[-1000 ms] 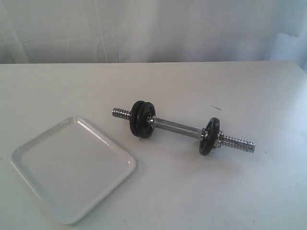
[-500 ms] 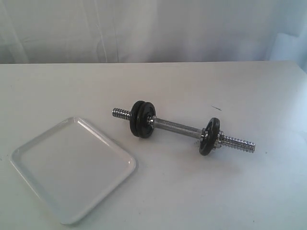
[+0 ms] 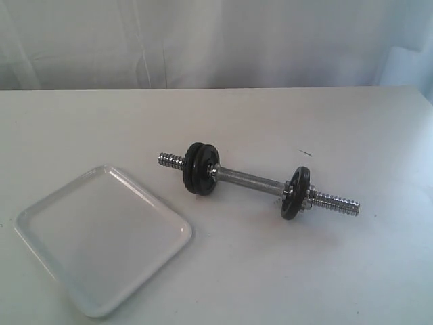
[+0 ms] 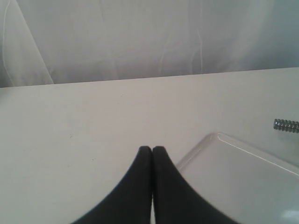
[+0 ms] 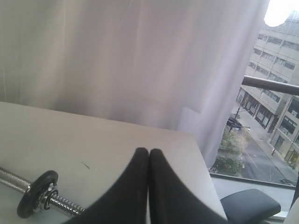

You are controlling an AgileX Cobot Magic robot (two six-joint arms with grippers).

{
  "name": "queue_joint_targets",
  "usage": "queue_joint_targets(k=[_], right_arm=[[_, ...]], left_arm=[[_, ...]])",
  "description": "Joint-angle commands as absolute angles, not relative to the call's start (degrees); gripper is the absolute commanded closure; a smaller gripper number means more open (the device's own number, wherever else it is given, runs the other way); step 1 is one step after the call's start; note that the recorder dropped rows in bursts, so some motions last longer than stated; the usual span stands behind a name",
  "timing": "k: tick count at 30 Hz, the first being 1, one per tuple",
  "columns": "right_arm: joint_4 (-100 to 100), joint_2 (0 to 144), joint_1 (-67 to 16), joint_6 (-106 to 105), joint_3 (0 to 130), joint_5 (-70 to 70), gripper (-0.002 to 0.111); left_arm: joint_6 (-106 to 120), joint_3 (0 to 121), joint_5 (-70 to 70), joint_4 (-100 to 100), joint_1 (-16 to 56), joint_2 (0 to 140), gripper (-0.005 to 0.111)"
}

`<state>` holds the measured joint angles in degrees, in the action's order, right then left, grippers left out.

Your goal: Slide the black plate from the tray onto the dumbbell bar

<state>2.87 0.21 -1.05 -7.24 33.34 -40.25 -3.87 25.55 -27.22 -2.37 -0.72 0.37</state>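
The dumbbell bar [image 3: 250, 181] lies on the white table, chrome with threaded ends. Two black discs [image 3: 201, 168] sit together on its left part and one black disc [image 3: 295, 193] with a chrome collar nut [image 3: 309, 199] on its right part. The white tray [image 3: 101, 237] at the front left holds nothing; no black plate lies in it. My left gripper [image 4: 152, 149] is shut with nothing in it, near the tray's corner [image 4: 212, 140]. My right gripper [image 5: 148, 151] is shut and holds nothing, off the bar's right end [image 5: 65, 204]. Neither gripper shows in the exterior view.
A white curtain [image 3: 216, 40] hangs behind the table. The table's right edge [image 5: 205, 172] drops off beside a window. A small dark mark [image 3: 304, 152] lies on the table behind the bar. One threaded bar end [image 4: 286, 124] shows past the tray.
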Motion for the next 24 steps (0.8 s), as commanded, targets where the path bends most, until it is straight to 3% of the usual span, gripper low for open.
queue_joint_targets(k=[1, 11, 16, 17, 24], right_arm=[[2.37, 0.00, -1.13, -7.36, 26.19, -32.64, 0.108], [2.13, 0.00, -1.13, -7.41, 9.71, -12.67, 0.108], [2.01, 0.00, -1.13, -7.25, 0.00, -3.86, 0.108], [1.74, 0.00, -1.13, -7.25, 0.00, -9.87, 0.108], [-0.54, 0.00, -1.13, -5.35, 0.00, -12.79, 0.108]], left_arm=[[-4.33, 18.33, -16.84, -1.69, -0.58, 0.00, 0.107], [0.00, 0.00, 6.30, -1.80, -0.58, 0.00, 0.107], [0.00, 0.00, 2.61, -1.93, -0.58, 0.00, 0.107], [0.00, 0.00, 1.60, -1.93, -0.58, 0.00, 0.107], [0.00, 0.00, -6.07, -1.81, -0.58, 0.00, 0.107]])
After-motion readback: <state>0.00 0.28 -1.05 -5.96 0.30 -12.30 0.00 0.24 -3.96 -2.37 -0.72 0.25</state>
